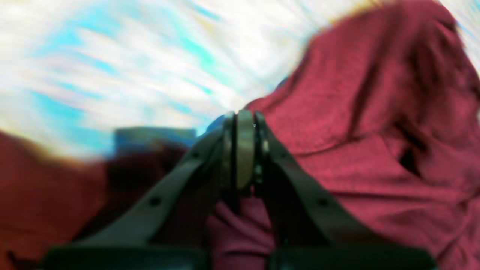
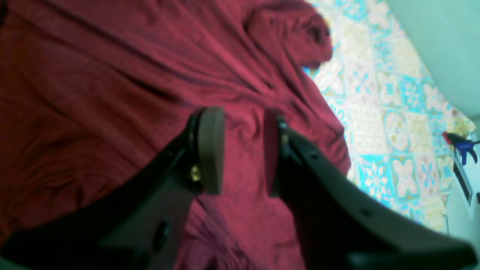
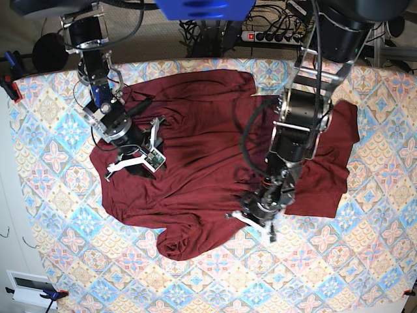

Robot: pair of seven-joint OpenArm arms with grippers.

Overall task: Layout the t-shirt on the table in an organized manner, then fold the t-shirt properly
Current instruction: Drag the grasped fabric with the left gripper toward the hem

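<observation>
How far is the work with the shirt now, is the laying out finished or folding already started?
Laying out is not finished. The t-shirt lies spread across the table but wrinkled, its lower edge bunched. In hand: the left gripper is shut at the cloth, the right gripper hovers open above it. Flattening and all folding remain.

A power strip (image 3: 270, 36) lies among cables behind (blurry, perhaps clamps) small blue-red clips (image 3: 9, 77).

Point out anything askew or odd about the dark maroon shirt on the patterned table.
The dark maroon knit shirt lies crumpled, not flat: its lower edge is bunched into a rolled lump near the front of the pastel diamond-tiled table, with creases across the body.
</observation>
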